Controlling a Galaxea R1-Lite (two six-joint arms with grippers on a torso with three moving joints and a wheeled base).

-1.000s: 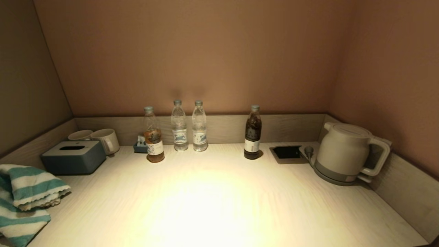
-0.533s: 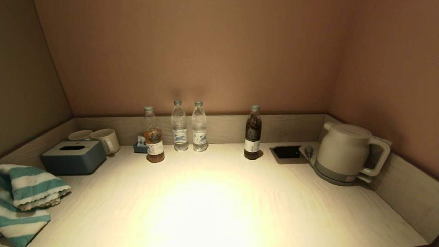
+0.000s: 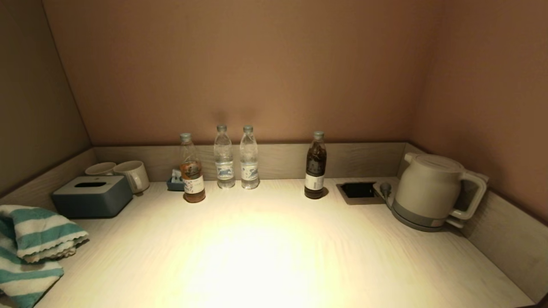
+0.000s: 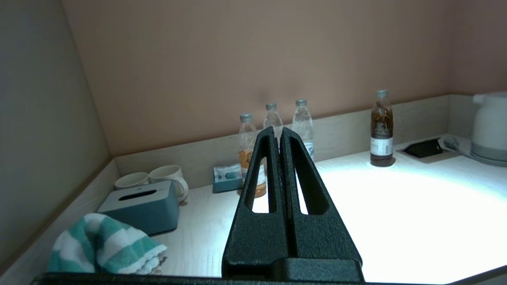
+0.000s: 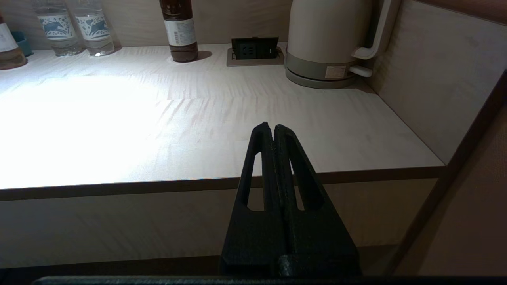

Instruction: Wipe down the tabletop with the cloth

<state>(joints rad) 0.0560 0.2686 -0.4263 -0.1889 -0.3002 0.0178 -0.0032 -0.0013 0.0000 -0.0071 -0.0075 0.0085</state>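
The teal and white striped cloth lies bunched at the near left corner of the pale wood-grain tabletop; it also shows in the left wrist view. My left gripper is shut and empty, held above the near left part of the tabletop, to the right of the cloth and apart from it. My right gripper is shut and empty, low in front of the tabletop's front edge on the right side. Neither gripper shows in the head view.
A grey-blue tissue box and two mugs stand at the back left. Several bottles line the back rim. A black recess and a cream kettle sit at the back right. Low rims and walls close three sides.
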